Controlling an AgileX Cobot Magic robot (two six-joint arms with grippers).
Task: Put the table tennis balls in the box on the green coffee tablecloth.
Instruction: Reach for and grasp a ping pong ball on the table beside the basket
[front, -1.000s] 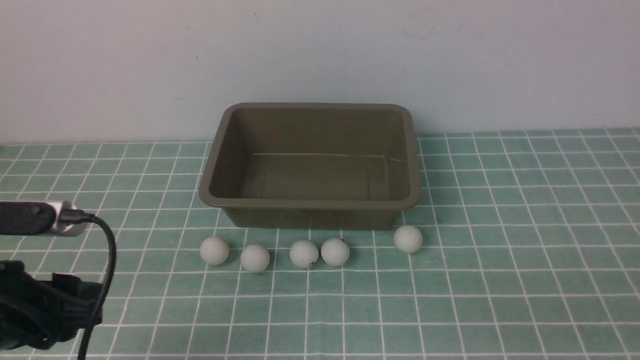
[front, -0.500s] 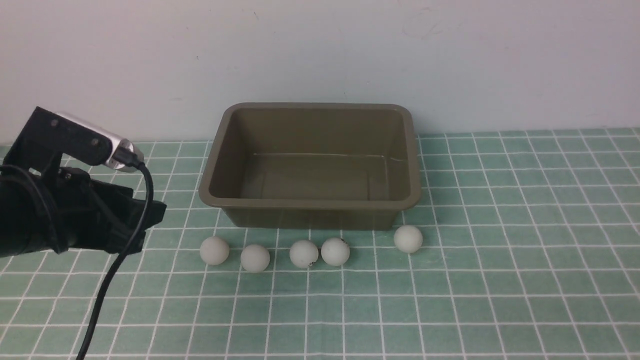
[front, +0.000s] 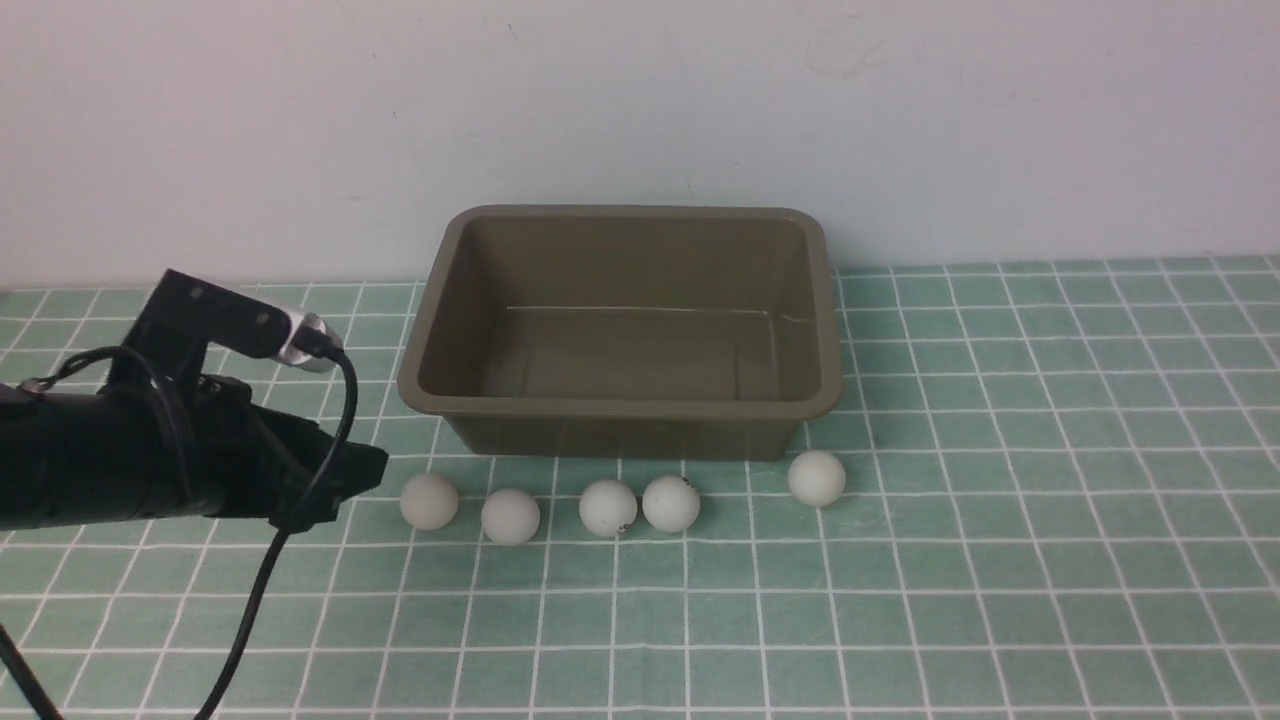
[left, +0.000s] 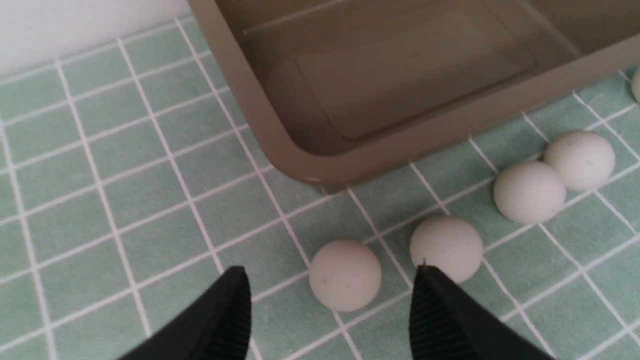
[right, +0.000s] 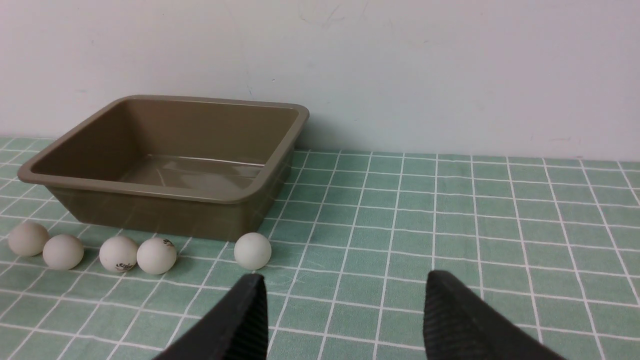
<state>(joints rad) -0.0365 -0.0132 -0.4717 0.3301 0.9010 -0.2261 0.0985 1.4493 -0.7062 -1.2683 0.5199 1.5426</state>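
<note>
Olive-brown plastic tub (front: 620, 405), rectangular, rolled rim.

Front view: the tub stands empty on the mint-green grid-lined tablecloth (front: 1000, 520) covering the desk. Five small matte white table tennis balls (front: 608, 507) lie in a row just before its near wall, none inside. The black left claw (front: 360, 470) hangs low over the cloth just beside the leftmost ball (front: 429, 500), not touching it.

Left wrist view: the claw is spread wide and pinches nothing. The leftmost ball sits at the mouth of the gap, and the second ball (left: 446, 247) shows just past one fingertip.

Right wrist view: the right claw (right: 345, 300) is spread and empty, far from the rightmost ball (right: 252, 251).

Step in hand, by judgement: approach to the first pick. The next move calls for bracketing the leftmost ball squarely and closing gently, since a light sphere may roll away or nudge its neighbour.
</note>
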